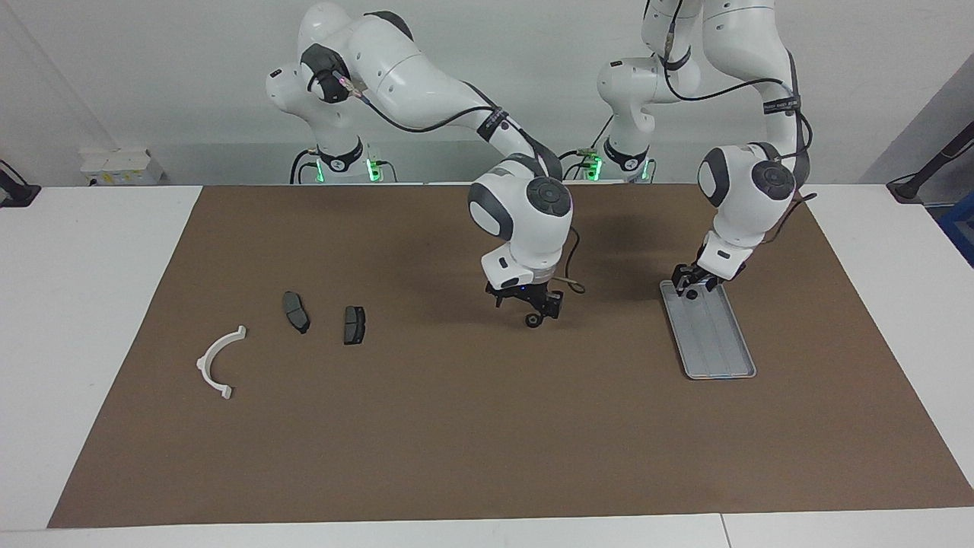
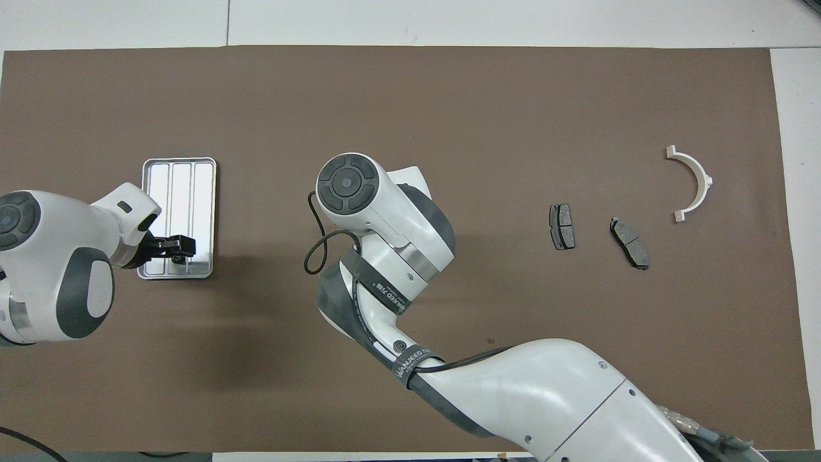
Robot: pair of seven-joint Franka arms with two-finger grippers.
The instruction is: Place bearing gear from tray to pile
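One small black bearing gear [image 1: 691, 294] [image 2: 176, 258] lies in the silver tray [image 1: 715, 342] [image 2: 179, 186], at the tray's end nearest the robots. My left gripper [image 1: 691, 284] [image 2: 176, 246] is down right at that gear. A second black bearing gear [image 1: 533, 320] lies on the brown mat mid-table. My right gripper [image 1: 530, 310] stands open low over it, and that arm's wrist hides this gear in the overhead view. The pile sits toward the right arm's end: a white half-ring bracket [image 1: 218, 362] [image 2: 694, 184] and two dark brake pads [image 1: 296, 311] [image 1: 354, 324].
The brown mat [image 1: 487, 441] covers most of the white table. The right arm reaches across from its base to mid-table, its cable looping beside the wrist [image 2: 321, 247]. Bare mat lies between the mid-table gear and the brake pads [image 2: 562, 226] [image 2: 629, 242].
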